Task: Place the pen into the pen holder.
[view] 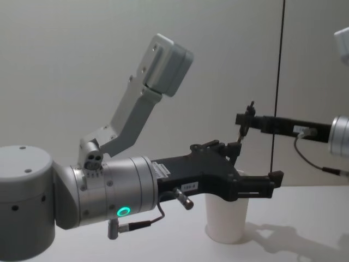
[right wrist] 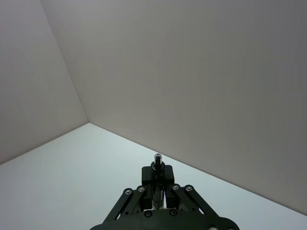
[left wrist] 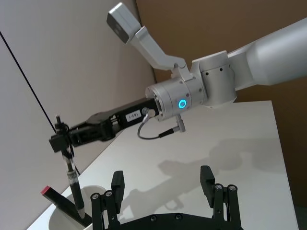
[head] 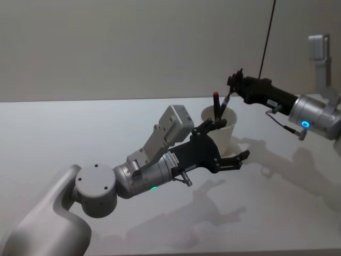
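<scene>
Gripping pen (head: 224,104) above pen holder (head: 222,134)

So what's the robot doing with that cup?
The right hand holds a pen upright, its tip down inside the white paper cup on the table. A red-capped pen already leans in the cup. The left hand waits open beside the cup, not touching it.

A bare test lab: plain white table (head: 80,122), blank walls (head: 133,48).

Black pen (left wrist: 73,179) hangs tip-down inside upright white pen holder (head: 226,128).
</scene>
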Controlling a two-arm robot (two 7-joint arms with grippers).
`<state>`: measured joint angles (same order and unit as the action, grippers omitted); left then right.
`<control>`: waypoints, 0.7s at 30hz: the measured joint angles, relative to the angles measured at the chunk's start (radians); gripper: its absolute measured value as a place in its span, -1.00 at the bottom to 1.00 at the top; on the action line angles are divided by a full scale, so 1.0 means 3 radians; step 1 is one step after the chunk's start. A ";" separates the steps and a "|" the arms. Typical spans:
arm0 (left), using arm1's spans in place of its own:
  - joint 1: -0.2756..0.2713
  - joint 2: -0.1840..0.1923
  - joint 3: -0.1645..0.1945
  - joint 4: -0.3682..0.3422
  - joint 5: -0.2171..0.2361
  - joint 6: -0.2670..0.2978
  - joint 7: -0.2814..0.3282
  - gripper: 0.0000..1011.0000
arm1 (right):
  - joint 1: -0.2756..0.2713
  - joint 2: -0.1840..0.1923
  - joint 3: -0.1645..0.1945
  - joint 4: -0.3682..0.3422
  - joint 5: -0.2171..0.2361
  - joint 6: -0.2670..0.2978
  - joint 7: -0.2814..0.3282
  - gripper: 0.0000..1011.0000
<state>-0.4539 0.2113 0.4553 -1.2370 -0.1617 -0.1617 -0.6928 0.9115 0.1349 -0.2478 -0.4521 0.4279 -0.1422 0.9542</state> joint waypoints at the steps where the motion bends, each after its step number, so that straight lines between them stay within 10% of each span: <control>1: 0.0000 0.0000 0.0000 0.0000 0.0000 0.0000 0.0000 0.99 | 0.0014 -0.0007 -0.0010 0.0034 -0.0006 -0.0017 0.0000 -0.74; 10: 0.0000 0.0000 0.0000 0.0000 0.0000 0.0000 0.0000 0.99 | 0.0163 -0.0094 -0.0103 0.0397 -0.0048 -0.0201 -0.0006 -0.56; 21: 0.0000 0.0000 0.0000 0.0000 0.0000 0.0000 0.0000 0.99 | 0.0261 -0.0156 -0.0150 0.0640 -0.0062 -0.0324 -0.0020 0.17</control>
<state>-0.4539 0.2113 0.4553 -1.2370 -0.1617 -0.1617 -0.6928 0.9899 0.0881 -0.2928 -0.2601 0.4092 -0.2395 0.9482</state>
